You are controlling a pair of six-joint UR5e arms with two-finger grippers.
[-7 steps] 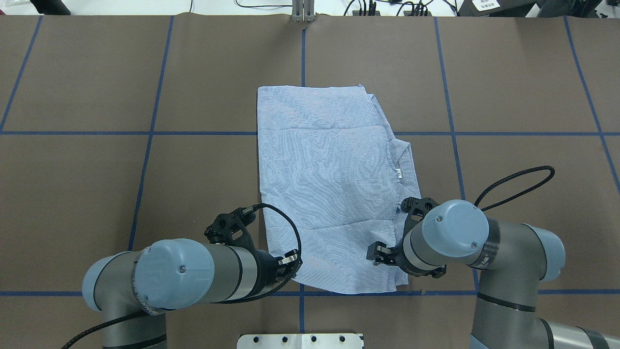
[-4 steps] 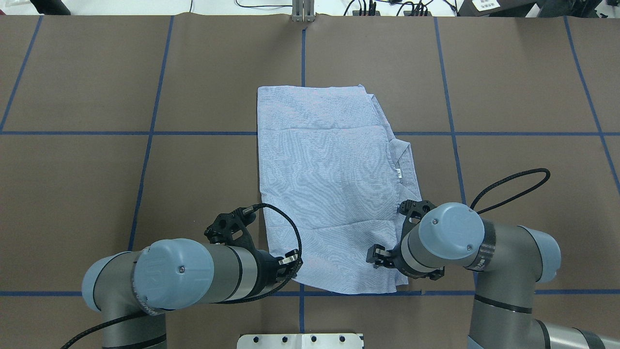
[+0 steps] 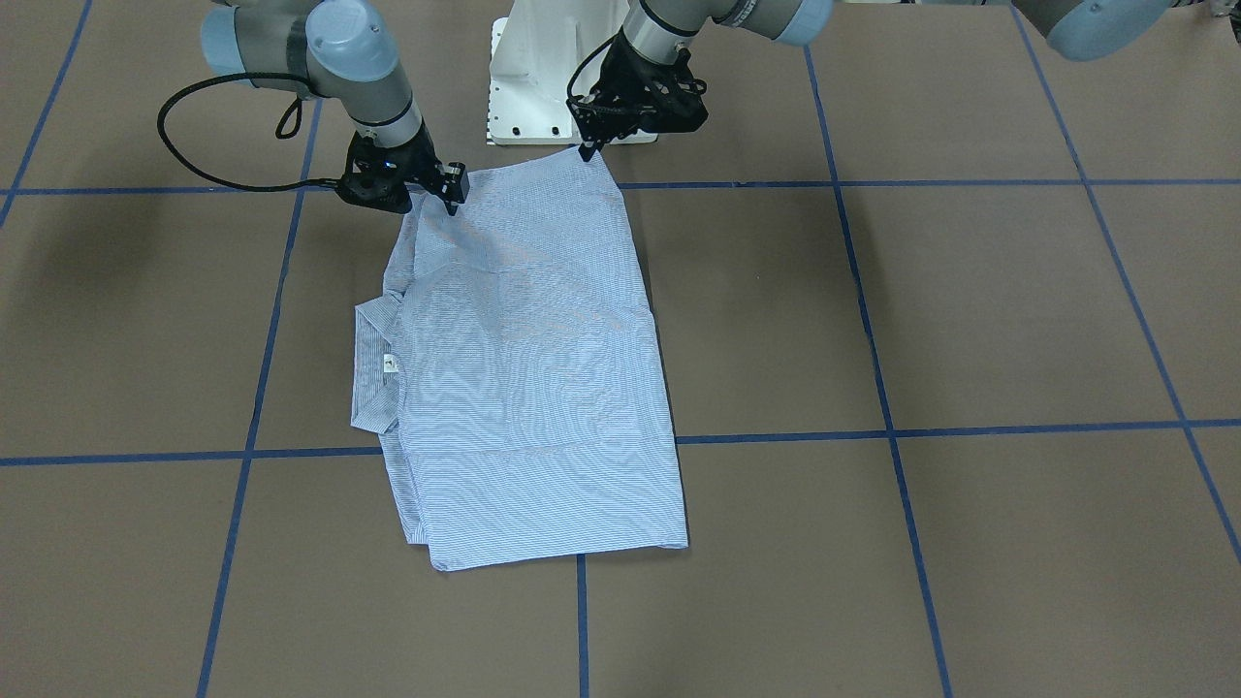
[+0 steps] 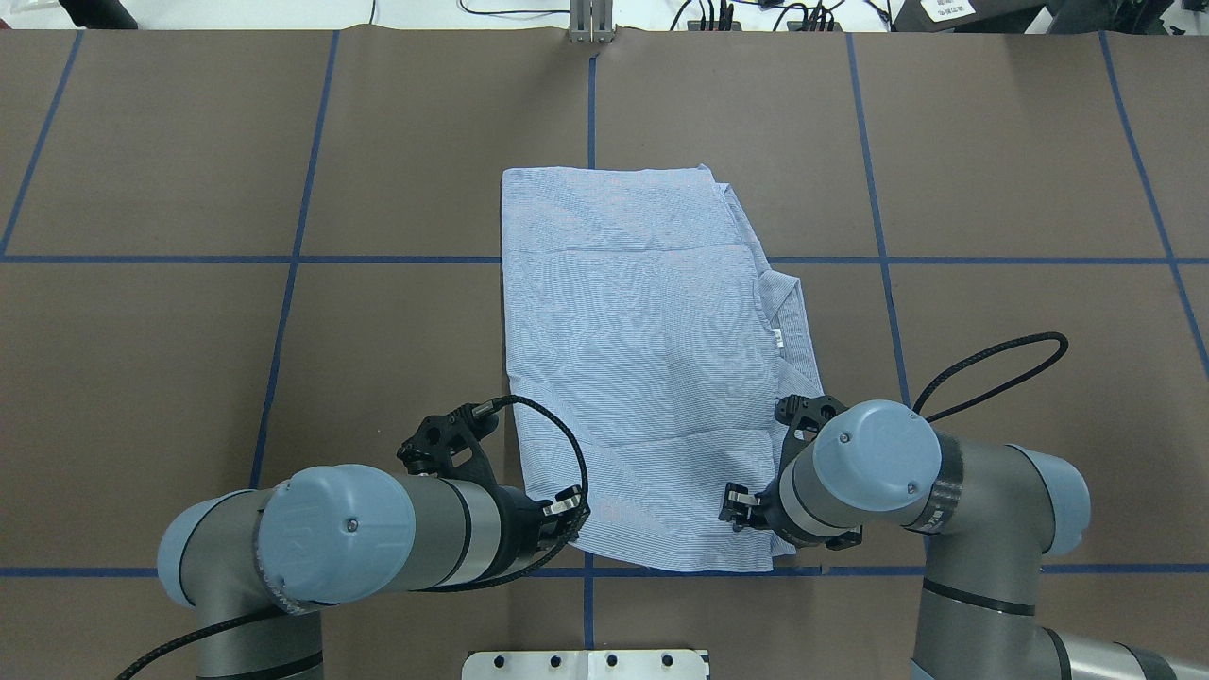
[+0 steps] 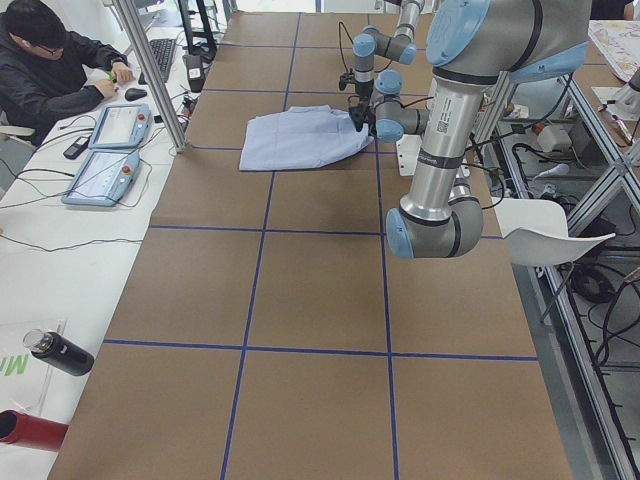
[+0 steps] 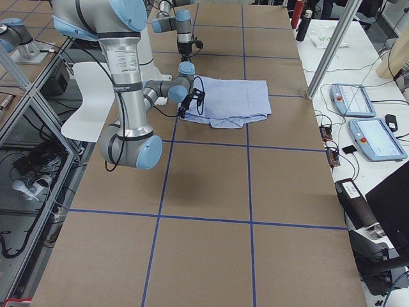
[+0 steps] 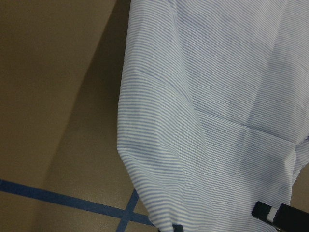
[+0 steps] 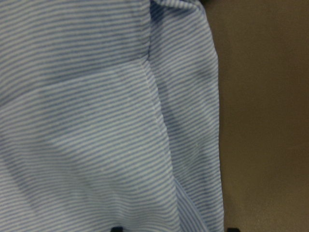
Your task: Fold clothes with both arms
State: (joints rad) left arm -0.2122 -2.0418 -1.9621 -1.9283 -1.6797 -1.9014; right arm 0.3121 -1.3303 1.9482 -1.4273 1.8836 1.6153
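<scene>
The clothes, one blue-and-white pinstriped shirt (image 4: pixel 642 359) (image 3: pixel 524 388), lie folded at mid-table, the collar and neck label (image 4: pixel 779 335) on the robot's right side. At the shirt's near left corner my left gripper (image 4: pixel 570 507) (image 3: pixel 588 145) holds the cloth up off the table. Over the near right corner, my right gripper (image 4: pixel 732 502) (image 3: pixel 451 189) points down at the fabric. In both wrist views striped cloth (image 7: pixel 217 96) (image 8: pixel 96 121) fills the frame, and the right fingertips (image 7: pixel 280 217) stand apart at the bottom edge, so the right gripper looks open; the left one is shut.
The white pedestal base (image 3: pixel 543 78) stands just behind the shirt's near edge. Blue tape lines (image 4: pixel 293 255) cross the brown table. A person (image 5: pixel 50 60) sits at a side bench with teach pendants (image 5: pixel 120 125). Bottles (image 5: pixel 60 352) lie at that bench's near end.
The right arm has shifted slightly left and toward the robot over the shirt's near right corner. The left arm and the shirt have stayed put.
</scene>
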